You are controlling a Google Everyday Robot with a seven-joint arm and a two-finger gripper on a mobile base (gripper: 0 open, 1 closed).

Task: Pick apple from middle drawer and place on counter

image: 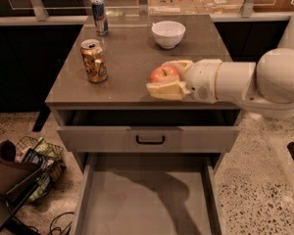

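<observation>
My gripper [162, 77] is shut on the apple [163, 74], a small red-orange fruit held between its two cream fingers [165, 89]. It holds the apple just above the front part of the grey-brown counter [127, 58], right of centre. My white arm reaches in from the right. The middle drawer [147, 199] stands pulled open below, its flat grey floor bare apart from my arm's shadow.
A gold can [93, 60] stands at the counter's left. A blue can [99, 16] stands at the back left and a white bowl [168, 34] at the back. The shallower drawer with a dark handle [150, 139] is slightly open. A wire basket [36, 166] lies on the floor.
</observation>
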